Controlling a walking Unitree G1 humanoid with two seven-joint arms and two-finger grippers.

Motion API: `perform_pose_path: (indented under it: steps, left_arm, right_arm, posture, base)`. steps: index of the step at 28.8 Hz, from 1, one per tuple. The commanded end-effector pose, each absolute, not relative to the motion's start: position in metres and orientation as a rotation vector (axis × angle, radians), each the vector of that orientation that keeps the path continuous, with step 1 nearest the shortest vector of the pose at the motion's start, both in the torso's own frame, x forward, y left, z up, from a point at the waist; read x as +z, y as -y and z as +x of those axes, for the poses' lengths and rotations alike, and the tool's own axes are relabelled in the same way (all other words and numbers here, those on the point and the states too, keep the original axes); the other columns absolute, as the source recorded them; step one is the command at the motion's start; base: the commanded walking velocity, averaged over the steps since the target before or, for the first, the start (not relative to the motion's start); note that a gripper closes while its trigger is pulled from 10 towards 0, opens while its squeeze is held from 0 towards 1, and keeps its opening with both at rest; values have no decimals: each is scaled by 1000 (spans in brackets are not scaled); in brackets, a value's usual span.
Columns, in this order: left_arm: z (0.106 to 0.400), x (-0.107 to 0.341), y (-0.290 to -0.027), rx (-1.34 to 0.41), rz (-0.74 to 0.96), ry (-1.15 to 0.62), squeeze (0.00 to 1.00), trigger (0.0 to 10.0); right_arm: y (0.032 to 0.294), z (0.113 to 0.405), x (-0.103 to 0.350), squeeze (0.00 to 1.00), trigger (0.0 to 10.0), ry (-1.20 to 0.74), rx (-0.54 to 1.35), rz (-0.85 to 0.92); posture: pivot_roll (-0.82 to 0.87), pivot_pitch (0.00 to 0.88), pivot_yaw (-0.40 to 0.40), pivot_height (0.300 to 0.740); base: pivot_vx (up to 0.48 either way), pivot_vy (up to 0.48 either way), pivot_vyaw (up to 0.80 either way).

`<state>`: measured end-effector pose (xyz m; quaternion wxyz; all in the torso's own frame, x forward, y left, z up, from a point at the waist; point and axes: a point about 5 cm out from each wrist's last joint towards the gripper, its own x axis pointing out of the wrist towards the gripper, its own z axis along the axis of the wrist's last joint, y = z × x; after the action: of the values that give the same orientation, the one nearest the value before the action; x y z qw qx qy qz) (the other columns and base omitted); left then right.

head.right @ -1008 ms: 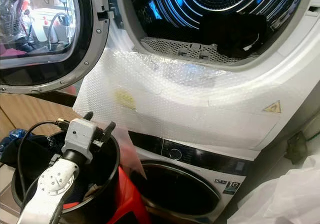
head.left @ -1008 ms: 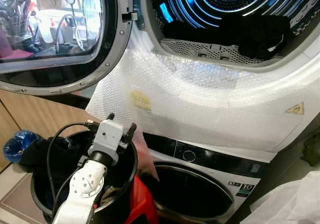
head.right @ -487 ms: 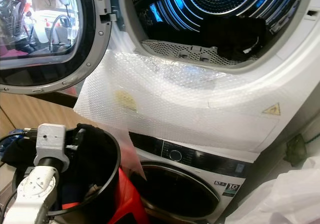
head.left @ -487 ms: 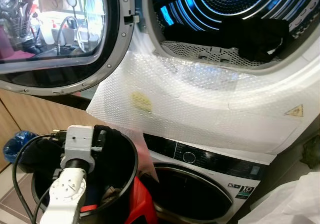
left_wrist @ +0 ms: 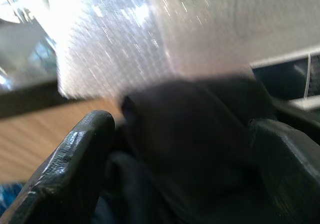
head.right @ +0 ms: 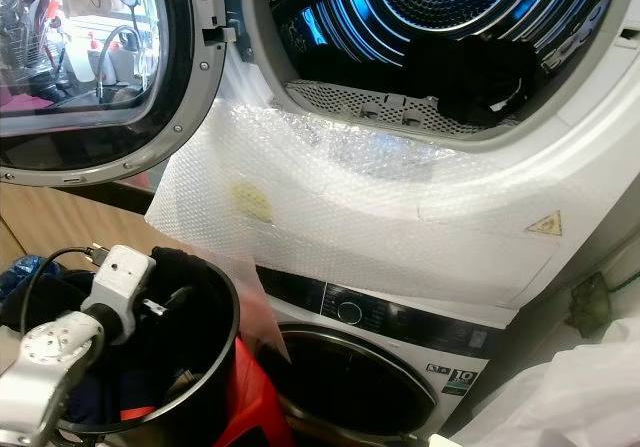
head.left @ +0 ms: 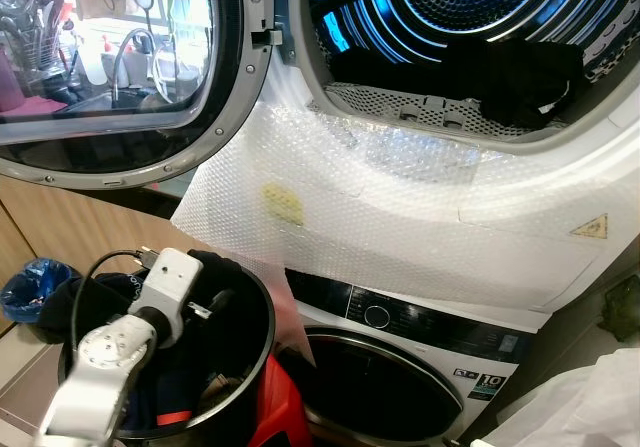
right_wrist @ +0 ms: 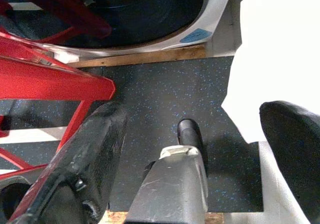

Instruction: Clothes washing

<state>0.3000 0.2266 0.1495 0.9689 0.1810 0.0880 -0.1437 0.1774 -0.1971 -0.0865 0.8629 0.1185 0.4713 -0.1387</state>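
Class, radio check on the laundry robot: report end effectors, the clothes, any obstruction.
Left end effector in the black bucket, open at a dark garment. Right end effector open, idle near floor. Dryer door open, dark clothes inside. Bubble wrap drapes below the opening.
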Motion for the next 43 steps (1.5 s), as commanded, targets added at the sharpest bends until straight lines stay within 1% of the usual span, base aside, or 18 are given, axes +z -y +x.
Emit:
perform_pose_path:
  steps: [1, 5, 10, 15, 27, 34, 38, 39, 40, 41, 42, 43]
  left_arm:
    - [303, 156, -228, -321, 356, -151, 1000, 10000]
    - [307, 161, -226, -440, 375, -140, 1000, 10000]
    - [318, 166, -226, -520, 335, -128, 1000, 10000]
    - [334, 171, -245, -461, 393, -155, 1000, 10000]
    - [334, 162, -248, -543, 387, -192, 1000, 10000]
    - [335, 162, -249, -541, 379, -188, 1000, 10000]
    - [337, 161, -252, -512, 353, -197, 1000, 10000]
    - [337, 160, -253, -505, 319, -214, 1000, 10000]
    - [337, 159, -252, -511, 310, -224, 894, 10000]
    - [337, 158, -252, -519, 309, -231, 376, 10000]
    - [336, 157, -251, -525, 317, -238, 0, 10000]
    - [335, 157, -250, -530, 332, -244, 0, 10000]
  right_arm:
    - [201, 172, -88, 0, 10000, -1004, -305, 244]
    - [203, 171, -88, 0, 10000, -1005, -304, 234]
    - [207, 174, -87, 0, 10000, -999, -306, 226]
    - [216, 174, -85, 0, 10000, -992, -310, 205]
    - [223, 166, -87, 0, 10000, -1005, -312, 185]
    - [223, 168, -86, 0, 10000, -996, -301, 180]
    - [224, 168, -86, 0, 10000, -1000, -299, 171]
    - [225, 167, -86, 0, 10000, -1001, -300, 169]
    - [225, 167, -86, 0, 10000, -1001, -301, 168]
    - [225, 167, -86, 0, 10000, -1002, -300, 167]
    - [225, 167, -86, 0, 10000, -1001, -299, 165]
    - [226, 167, -85, 0, 10000, -1000, -299, 165]
  posture:
    - [16, 54, -48, 740]
    - [9, 68, -62, 740]
    - [-10, 79, -78, 740]
    - [-31, 100, -96, 740]
    - [-48, 132, -114, 740]
    - [-51, 144, -120, 740]
    - [-53, 138, -122, 740]
    - [-54, 136, -124, 740]
    - [-53, 130, -124, 740]
    - [-53, 130, -124, 740]
    - [-53, 127, -122, 740]
    - [-53, 127, -122, 740]
  base:
    - [0, 0, 0]
    - [0, 0, 0]
    - [0, 0, 0]
    - [0, 0, 0]
    - [0, 0, 0]
    - [0, 0, 0]
    - [0, 0, 0]
    - [0, 0, 0]
    - [0, 0, 0]
    - [0, 0, 0]
    - [0, 0, 0]
    - [0, 0, 0]
